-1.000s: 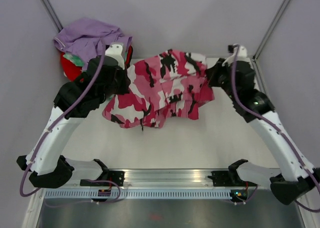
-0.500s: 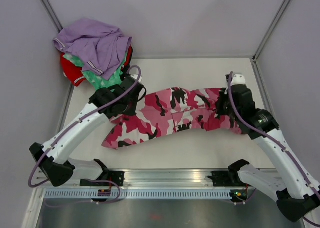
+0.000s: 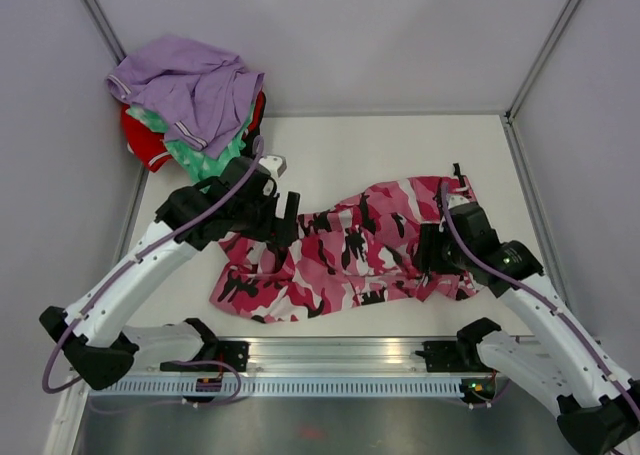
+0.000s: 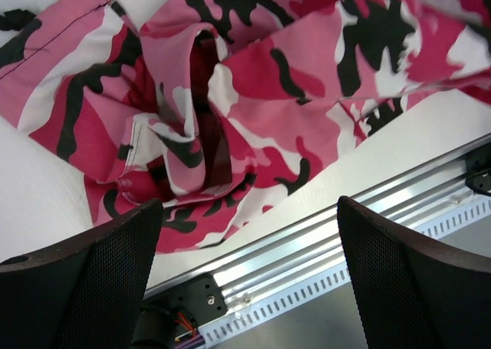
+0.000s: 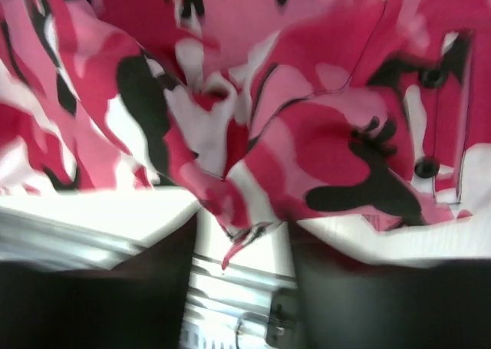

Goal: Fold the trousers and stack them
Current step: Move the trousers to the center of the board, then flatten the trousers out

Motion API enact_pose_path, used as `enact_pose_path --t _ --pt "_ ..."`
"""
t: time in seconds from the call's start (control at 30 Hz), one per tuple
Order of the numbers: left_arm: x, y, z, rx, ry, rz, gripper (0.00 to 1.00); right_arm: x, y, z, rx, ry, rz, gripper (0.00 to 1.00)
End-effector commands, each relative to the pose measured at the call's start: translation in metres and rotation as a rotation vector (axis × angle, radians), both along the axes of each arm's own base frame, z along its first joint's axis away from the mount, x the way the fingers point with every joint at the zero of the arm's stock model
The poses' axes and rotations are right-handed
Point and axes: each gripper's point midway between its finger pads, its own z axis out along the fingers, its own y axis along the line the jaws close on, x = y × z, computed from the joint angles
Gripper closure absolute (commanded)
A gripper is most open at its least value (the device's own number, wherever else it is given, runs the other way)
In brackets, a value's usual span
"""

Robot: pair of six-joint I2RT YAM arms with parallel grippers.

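Trousers (image 3: pixel 350 250) lie rumpled just behind the rail (image 3: pixel 340 357), likely laid out for folding. Left gripper (image 4: pixel 249 207) gapes wide, holding nothing; right gripper (image 5: pixel 242 234) sits narrower around a fold, its grip too blurred to tell.

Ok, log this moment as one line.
trousers: rumpled, not folded, on table | left claw: open, over trousers | right claw: at trousers, grip unclear
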Motion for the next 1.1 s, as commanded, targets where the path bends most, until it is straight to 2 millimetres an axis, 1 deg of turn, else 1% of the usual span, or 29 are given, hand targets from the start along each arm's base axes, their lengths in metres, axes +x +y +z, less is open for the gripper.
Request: enact_pose_path --t 0.0,0.03,0.07,0.1,0.13,0.17,0.2,0.27,0.3,0.33,0.37,0.4,0.43,0.47,0.5,0.53,0.57,0.6,0.63,0.67,0.7,0.73,0.77,0.83,0.87,0.93,0.97,1.0,1.07 --pt "0.019 -0.025 -0.004 -0.032 0.003 -0.023 0.00 -0.037 0.007 -0.012 0.062 0.116 0.066 0.25" --pt "0.024 -0.028 -0.011 -0.027 0.019 0.001 0.00 -0.036 0.006 -0.004 0.062 0.104 0.062 0.13" --pt "0.030 -0.036 -0.025 -0.003 0.046 0.008 0.00 -0.027 0.000 0.019 0.048 0.043 0.024 0.03" --pt "0.032 -0.044 -0.030 -0.006 0.053 0.007 0.01 -0.020 -0.002 0.033 0.050 0.009 -0.007 0.02" --pt "0.041 -0.052 -0.033 -0.008 0.023 0.015 0.01 -0.010 -0.007 0.049 0.037 -0.039 -0.048 0.02" --pt "0.043 -0.059 -0.038 0.003 0.020 0.010 0.02 0.003 -0.009 0.078 0.047 -0.119 -0.081 0.02" --pt "0.043 -0.076 -0.050 0.025 0.024 -0.022 0.03 0.022 -0.018 0.087 0.000 -0.163 -0.148 0.02" --pt "0.044 -0.083 -0.068 0.093 0.025 -0.018 0.05 0.048 -0.026 0.104 -0.049 -0.230 -0.222 0.02" --pt "0.037 -0.092 -0.090 0.145 0.060 -0.031 0.07 0.073 -0.031 0.098 -0.115 -0.235 -0.275 0.02" --pt "0.037 -0.089 -0.100 0.195 0.052 -0.011 0.09 0.088 -0.034 0.099 -0.150 -0.246 -0.286 0.02" --pt "0.028 -0.085 -0.120 0.247 0.078 -0.005 0.11 0.103 -0.045 0.096 -0.174 -0.239 -0.331 0.02" --pt "0.025 -0.080 -0.132 0.260 0.106 0.036 0.22 0.127 -0.041 0.083 -0.166 -0.212 -0.329 0.02" --pt "0.022 -0.073 -0.145 0.292 0.121 0.066 0.29 0.140 -0.044 0.079 -0.155 -0.205 -0.340 0.02" --pt "0.014 -0.058 -0.165 0.332 0.148 0.100 0.37 0.152 -0.059 0.073 -0.143 -0.196 -0.384 0.02" --pt "0.011 -0.052 -0.173 0.328 0.163 0.156 0.49 0.172 -0.060 0.065 -0.125 -0.212 -0.394 0.02" --pt "0.007 -0.044 -0.181 0.336 0.177 0.189 0.53 0.180 -0.064 0.059 -0.121 -0.212 -0.404 0.02" --pt "-0.001 -0.027 -0.191 0.351 0.206 0.231 0.57 0.190 -0.073 0.057 -0.118 -0.230 -0.429 0.02" --pt "-0.004 -0.022 -0.194 0.328 0.220 0.286 0.73 0.197 -0.077 0.044 -0.130 -0.211 -0.439 0.02" --pt "-0.008 -0.015 -0.196 0.315 0.237 0.316 0.80 0.200 -0.080 0.032 -0.138 -0.197 -0.445 0.02" --pt "-0.012 -0.003 -0.199 0.290 0.250 0.360 0.85 0.210 -0.087 0.023 -0.131 -0.206 -0.465 0.02" --pt "-0.013 0.000 -0.200 0.257 0.259 0.396 0.90 0.214 -0.089 0.016 -0.124 -0.200 -0.470 0.02" --pt "-0.016 0.003 -0.200 0.226 0.278 0.412 0.90 0.215 -0.091 0.002 -0.120 -0.177 -0.472 0.02" --pt "-0.016 0.015 -0.199 0.193 0.284 0.452 0.90 0.219 -0.094 -0.014 -0.104 -0.141 -0.483 0.02" --pt "-0.011 0.019 -0.196 0.127 0.282 0.480 0.90 0.220 -0.095 -0.031 -0.100 -0.106 -0.477 0.02" --pt "-0.006 0.030 -0.194 0.103 0.278 0.519 0.90 0.222 -0.098 -0.043 -0.108 -0.088 -0.483 0.03" --pt "-0.001 0.038 -0.188 0.088 0.279 0.536 0.90 0.221 -0.101 -0.057 -0.130 -0.070 -0.480 0.03" --pt "0.005 0.044 -0.181 0.072 0.264 0.541 0.88 0.223 -0.104 -0.064 -0.144 -0.067 -0.490 0.03" --pt "0.006 0.043 -0.176 0.064 0.254 0.528 0.84 0.222 -0.105 -0.070 -0.154 -0.059 -0.491 0.03" --pt "0.011 0.039 -0.159 0.037 0.232 0.505 0.73 0.222 -0.110 -0.083 -0.167 -0.038 -0.504 0.03"
